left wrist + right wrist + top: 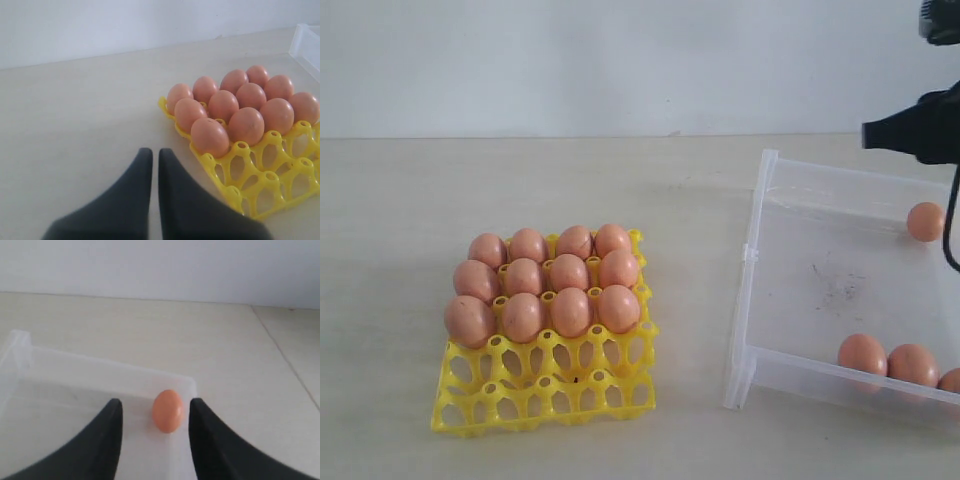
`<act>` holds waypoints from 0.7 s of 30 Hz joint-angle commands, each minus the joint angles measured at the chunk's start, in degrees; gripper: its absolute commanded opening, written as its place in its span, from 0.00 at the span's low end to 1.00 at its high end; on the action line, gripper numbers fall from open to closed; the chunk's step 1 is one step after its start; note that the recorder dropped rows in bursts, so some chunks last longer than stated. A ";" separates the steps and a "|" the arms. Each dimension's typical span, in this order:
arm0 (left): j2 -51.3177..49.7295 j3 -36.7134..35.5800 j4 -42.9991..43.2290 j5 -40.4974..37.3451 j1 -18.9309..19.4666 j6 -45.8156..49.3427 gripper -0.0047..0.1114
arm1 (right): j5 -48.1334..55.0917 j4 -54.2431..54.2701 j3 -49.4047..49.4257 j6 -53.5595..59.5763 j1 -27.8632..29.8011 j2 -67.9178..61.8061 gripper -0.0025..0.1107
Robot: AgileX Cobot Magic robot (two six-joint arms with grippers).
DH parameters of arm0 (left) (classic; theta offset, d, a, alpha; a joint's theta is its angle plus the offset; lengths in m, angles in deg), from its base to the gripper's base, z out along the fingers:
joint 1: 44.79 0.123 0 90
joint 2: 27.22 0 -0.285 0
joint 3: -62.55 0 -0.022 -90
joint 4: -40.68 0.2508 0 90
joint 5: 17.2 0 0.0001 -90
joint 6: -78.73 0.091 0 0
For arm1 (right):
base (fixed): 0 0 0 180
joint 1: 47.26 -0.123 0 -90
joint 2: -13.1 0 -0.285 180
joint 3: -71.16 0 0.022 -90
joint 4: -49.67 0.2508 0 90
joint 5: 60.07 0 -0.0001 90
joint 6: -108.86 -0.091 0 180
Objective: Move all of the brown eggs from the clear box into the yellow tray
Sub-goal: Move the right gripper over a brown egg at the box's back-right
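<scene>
The yellow tray sits at left with several brown eggs filling its far rows; the cups nearest the camera hold nothing. The clear box stands at right. One brown egg lies by its far right wall, and three more rest along its near wall. My right gripper hangs open above the box, and the lone egg shows between its fingers, untouched. Beside the tray, my left gripper is shut and holds nothing.
The right arm reaches in from the top right corner over the box's far side. Bare tabletop spreads behind the tray and between tray and box. A white wall backs the table.
</scene>
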 commanded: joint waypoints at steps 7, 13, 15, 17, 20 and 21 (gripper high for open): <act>0.15 -0.15 0.09 0.19 -0.26 -0.45 0.08 | -0.88 -63.76 4.27 -48.43 0.02 -2.70 0.02; 0.15 -0.15 0.09 0.19 -0.26 -0.45 0.08 | -14.26 -78.82 8.60 -60.41 0.52 -2.92 0.02; 0.15 -0.15 0.09 0.19 -0.26 -0.45 0.08 | -12.19 -79.64 8.10 -62.99 1.33 -2.92 0.02; 0.15 -0.15 0.09 0.19 -0.26 -0.45 0.08 | -4.11 -78.69 5.99 -69.05 3.20 -2.92 0.02; 0.15 -0.15 0.09 0.19 -0.26 -0.45 0.08 | 18.77 -78.18 -0.22 -73.31 7.54 -3.69 0.02; 0.15 -0.15 0.09 0.19 -0.26 -0.45 0.08 | 25.24 -78.18 -2.82 -73.31 8.84 -4.25 0.02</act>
